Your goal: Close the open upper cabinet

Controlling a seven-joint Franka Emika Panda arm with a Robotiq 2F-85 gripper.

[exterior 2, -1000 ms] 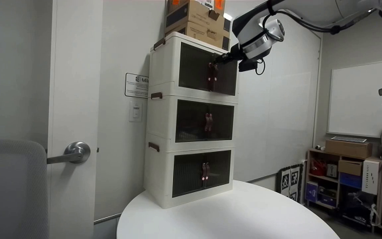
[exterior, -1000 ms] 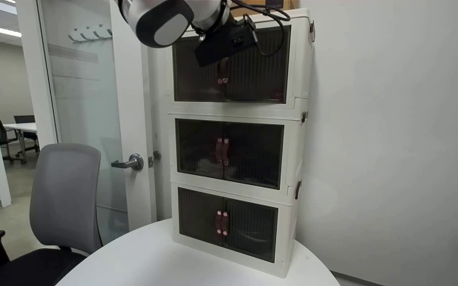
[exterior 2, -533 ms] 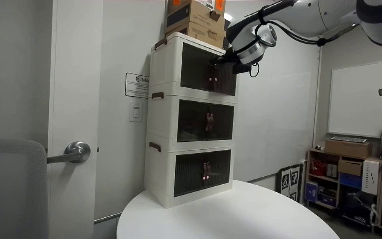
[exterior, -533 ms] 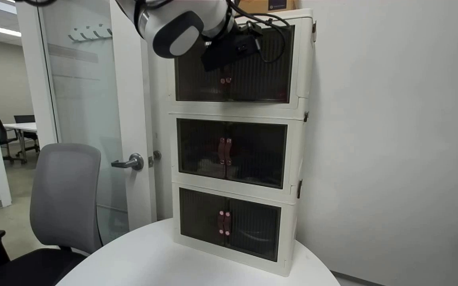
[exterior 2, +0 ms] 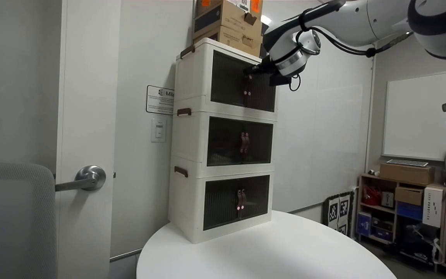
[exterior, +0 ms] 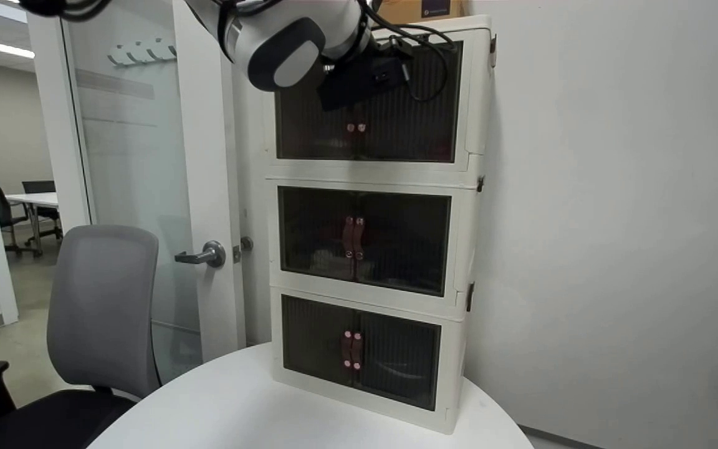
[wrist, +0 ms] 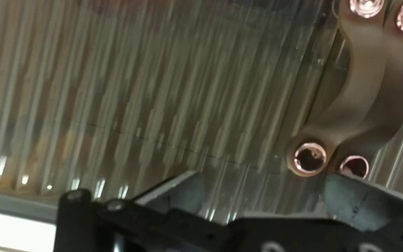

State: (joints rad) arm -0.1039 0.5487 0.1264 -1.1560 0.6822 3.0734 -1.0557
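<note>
So, the upper cabinet (exterior 2: 225, 79) caps a white three-tier stack (exterior 2: 203, 149) that stands close by the far edge of the round table (exterior 2: 277, 252). Its smoky doors (exterior: 409, 128) look closed, or very nearly; whether they sit fully flush is hard to say. Up close in the wrist view, a ribbed door fills most of the frame, and there are the brown handles (wrist: 360, 84), side by side at upper right, two of their rivets (wrist: 366, 6) clipped by the border. Here's the gripper (wrist: 262, 189), right near the door, jaws spread well apart, the ribs showing through the gap. The handles lie off toward the finger (wrist: 355, 203) on the right, which overlaps the lower end of one; touching or just in front, can't tell. In an exterior view the fingertips (exterior 2: 249, 71) are dark on dark, hard to pick out; in an exterior view the arm (exterior: 284, 47) blocks them completely and masks the handles' upper ends. Down below, the middle tier (exterior 2: 240, 141) and the lowest tier (exterior 2: 235, 203) repeat the same doors and handles. On top, cardboard boxes (exterior 2: 230, 19) run out of the frame. Past the table's left edge, a grey chair (exterior: 100, 305) gets cropped too.
</note>
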